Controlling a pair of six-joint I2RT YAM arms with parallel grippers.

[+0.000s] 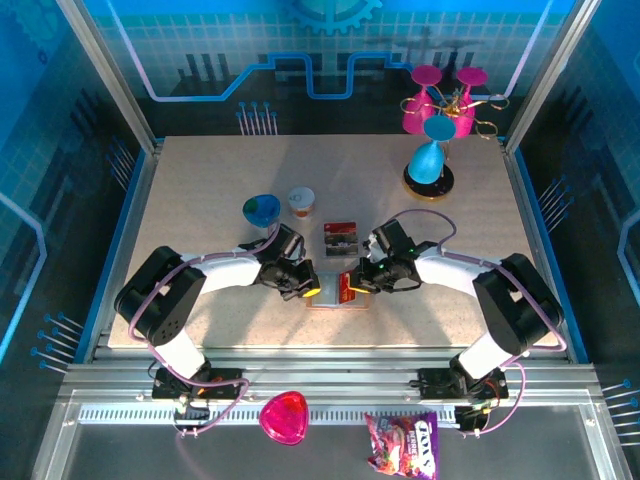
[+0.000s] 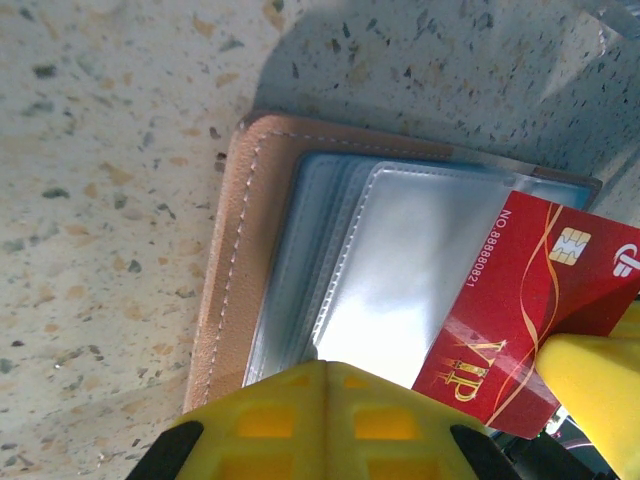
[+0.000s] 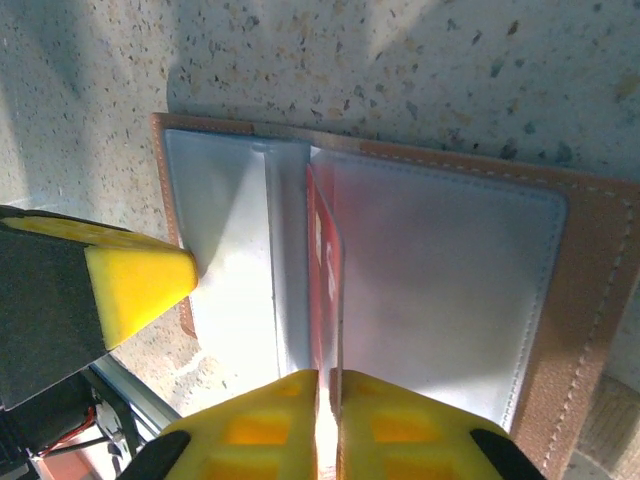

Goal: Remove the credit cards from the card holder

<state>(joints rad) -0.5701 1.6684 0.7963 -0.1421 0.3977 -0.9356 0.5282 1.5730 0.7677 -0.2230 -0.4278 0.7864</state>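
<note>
The card holder (image 2: 230, 270) lies open on the bench (image 1: 200, 200), between the two claws. The left claw (image 2: 325, 375) is closed on nothing. Its tip bears on one end of the holder, apparently to pin it down. The right claw (image 3: 325, 385) is closed on the edge of a red card (image 2: 530, 300), which stands tilted over the clear sleeves (image 2: 400, 270). Whether the card's far end sits inside a sleeve cannot be determined.

Status: one dark card (image 1: 341, 238) lies flat on the bench just beyond the holder, so that extraction is judged complete. The red card is judged partly extracted. Left to do: draw it clear and set it down. The visible sleeves look empty.
</note>
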